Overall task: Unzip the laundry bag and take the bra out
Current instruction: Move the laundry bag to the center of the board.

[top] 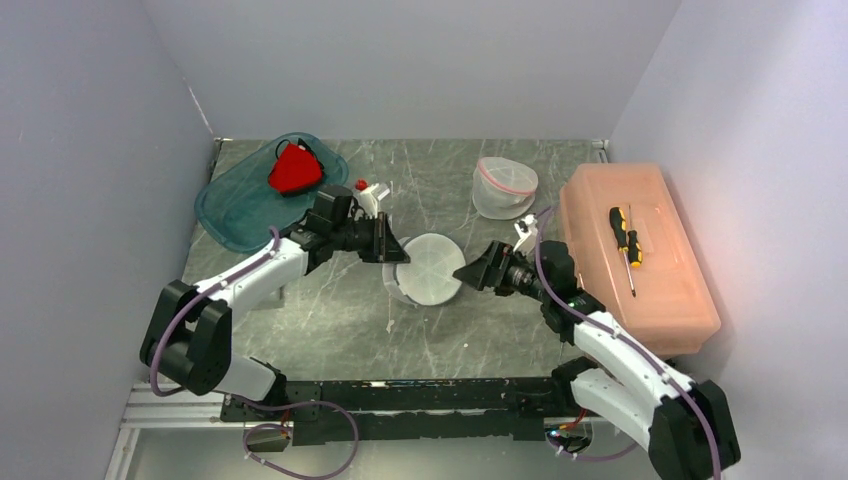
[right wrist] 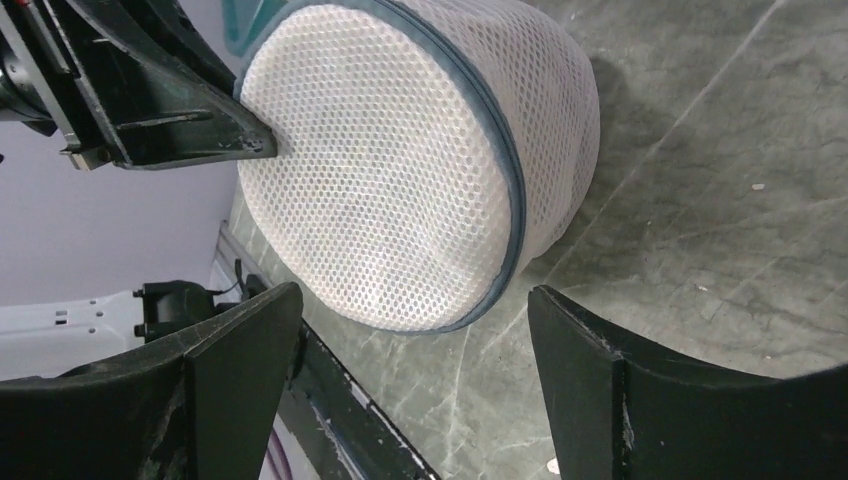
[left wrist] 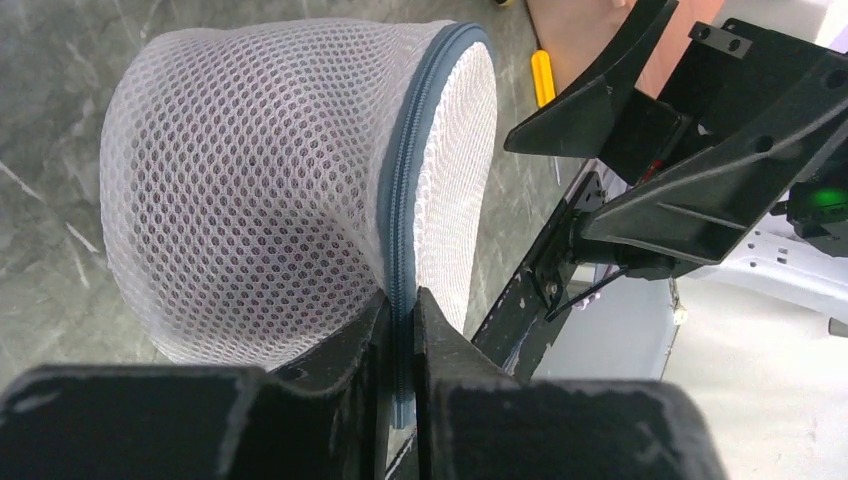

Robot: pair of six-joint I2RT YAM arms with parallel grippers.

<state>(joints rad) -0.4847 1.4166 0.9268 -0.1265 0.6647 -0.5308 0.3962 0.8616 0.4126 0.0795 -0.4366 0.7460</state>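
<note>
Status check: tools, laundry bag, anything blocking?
Left tool shut on the laundry bag at its zipper. Right tool open, facing the bag, not touching. Zipper looks closed. Nothing between right tool and bag.

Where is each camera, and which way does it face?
Top: above and behind the arms, looking down at the table; both show, left end effector and right end effector flanking the bag.
Left wrist: looks along its fingers, pinched on the bag's zipper; the right end effector lies beyond.
Right wrist: looks between its open fingers at the bag's flat face; the left end effector is upper left.
Shared: the bag in all; each wrist view shows the other end effector.
</note>
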